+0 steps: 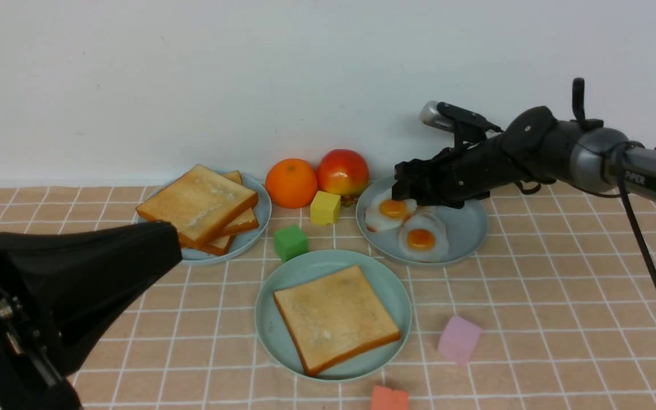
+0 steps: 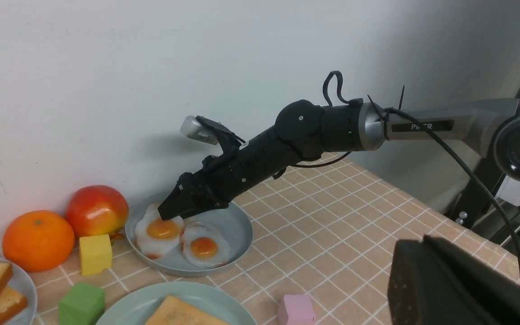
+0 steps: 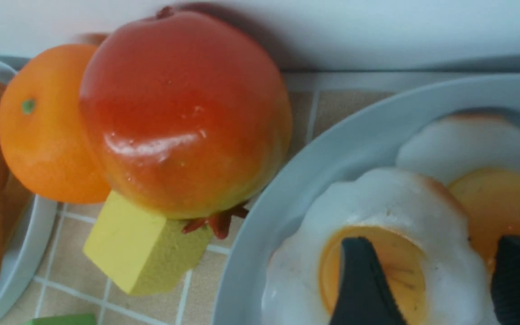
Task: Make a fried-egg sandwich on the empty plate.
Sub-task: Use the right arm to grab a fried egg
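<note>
Beige cloth with a white grid covers the table [image 1: 561,353] in front of a plain white wall [image 1: 328,85]. Over the right-hand blue-grey plate [image 1: 467,228], the right pincer [image 3: 434,243] is spread wide, its two fingers well apart above the eggs; it grips nothing, and whether a fingertip touches an egg cannot be told. The left pincer [image 1: 163,239], large and dark at the left, is closed, with nothing seen in it.

Three round plates stand on the table. The right-hand blue-grey plate has at least two fried eggs, one [image 1: 393,209] by its left rim and another [image 1: 423,239] nearer the front; the pincer hides part of the plate, so their full count is uncertain. In front and in the middle, the mint-green plate [image 1: 333,373] carries one square toast slice [image 1: 333,319], lying flat, with no egg on it. The left-hand blue-grey plate [image 1: 244,242] holds a tilted stack of at least two toast slices [image 1: 200,205].

Between the two rear plates sit two fruits, an orange [image 1: 291,183] and a red pomegranate [image 1: 343,172]. Four blocks complete the count: yellow block [image 1: 325,208], green block [image 1: 291,243], pink block [image 1: 459,340] and, partly cut off at the front, orange-red block [image 1: 389,398].
</note>
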Available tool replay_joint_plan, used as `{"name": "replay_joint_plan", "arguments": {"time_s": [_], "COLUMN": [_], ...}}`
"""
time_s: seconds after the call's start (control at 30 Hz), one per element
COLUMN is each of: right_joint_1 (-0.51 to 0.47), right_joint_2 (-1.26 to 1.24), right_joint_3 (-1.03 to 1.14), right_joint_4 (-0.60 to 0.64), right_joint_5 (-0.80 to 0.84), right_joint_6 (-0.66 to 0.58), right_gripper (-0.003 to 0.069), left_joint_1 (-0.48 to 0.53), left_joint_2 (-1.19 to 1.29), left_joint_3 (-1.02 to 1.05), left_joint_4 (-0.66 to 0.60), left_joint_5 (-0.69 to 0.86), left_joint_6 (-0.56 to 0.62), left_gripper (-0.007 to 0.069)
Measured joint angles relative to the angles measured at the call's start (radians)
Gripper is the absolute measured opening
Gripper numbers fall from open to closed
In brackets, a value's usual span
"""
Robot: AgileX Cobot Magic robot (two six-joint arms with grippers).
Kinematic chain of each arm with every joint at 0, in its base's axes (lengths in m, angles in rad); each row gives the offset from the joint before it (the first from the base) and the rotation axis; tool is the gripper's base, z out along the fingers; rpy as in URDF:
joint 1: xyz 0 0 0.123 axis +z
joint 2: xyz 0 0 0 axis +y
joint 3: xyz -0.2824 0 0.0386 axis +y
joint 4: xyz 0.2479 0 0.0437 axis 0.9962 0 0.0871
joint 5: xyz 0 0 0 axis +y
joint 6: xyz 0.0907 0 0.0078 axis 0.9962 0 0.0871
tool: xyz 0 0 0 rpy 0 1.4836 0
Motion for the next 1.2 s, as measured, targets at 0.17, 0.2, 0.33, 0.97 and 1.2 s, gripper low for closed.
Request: {"name": "replay_joint_plan", "arguments": {"time_s": [0.17,0.2,0.33,0.97,1.2], "right_joint_1": [0.005,0.005,0.005,0.003,0.000], "right_joint_2": [0.000,0.000,0.012,0.033,0.031], "right_joint_3": [0.000,0.000,0.000,-0.013,-0.010], "right_joint_4": [-0.002,-0.003,-0.002,0.021,0.037], "right_joint_5": [0.000,0.000,0.003,-0.003,-0.002], "right_joint_6": [0.000,0.000,0.000,-0.001,-0.001], "right_gripper": [0.0397,0.0397,0.0397,0.0158,0.0067], "left_joint_1": [0.000,0.000,0.000,0.000,0.000], "left_joint_2": [0.000,0.000,0.000,0.000,0.000], "left_joint_3": [0.000,0.000,0.000,0.000,0.000], "left_joint_4": [0.000,0.000,0.000,0.000,0.000], "left_joint_5": [0.002,0.003,0.004,0.007,0.007], "left_joint_6": [0.000,0.000,0.000,0.000,0.000], "left_gripper": [-0.0013,-0.0013,-0.0013,-0.0010,-0.0006]}}
